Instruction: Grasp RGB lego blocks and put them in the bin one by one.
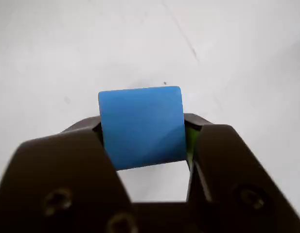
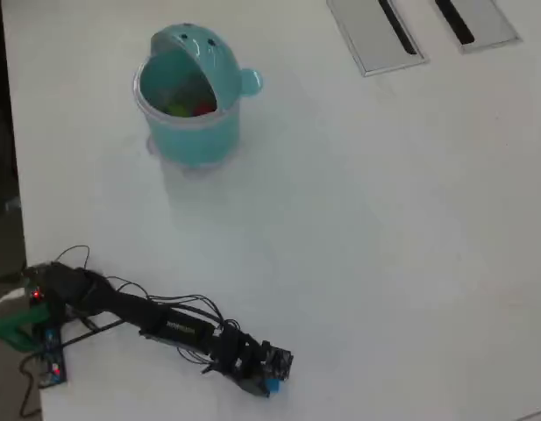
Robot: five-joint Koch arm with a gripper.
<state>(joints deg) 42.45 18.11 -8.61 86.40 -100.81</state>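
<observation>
The dark gripper (image 1: 145, 141) clenches the blue lego block (image 1: 141, 127) between its jaws over the white table (image 2: 384, 219), the teal bin (image 2: 189, 123) well away; a slack pinch could drop it on the way.

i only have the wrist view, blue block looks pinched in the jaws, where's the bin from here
Observer: The bin stands far across the table from the gripper, toward the upper left in the overhead view.
Operator: anything in it already
Observer: Yes, red and yellow-green shapes show inside its opening.
Operator: any blocks left on the table
Observer: None that I can see; the blue block in the gripper is the only one outside the bin.
Operator: what else is on the table
Observer: Two grey panels lie along the top edge, right of the bin.
</observation>
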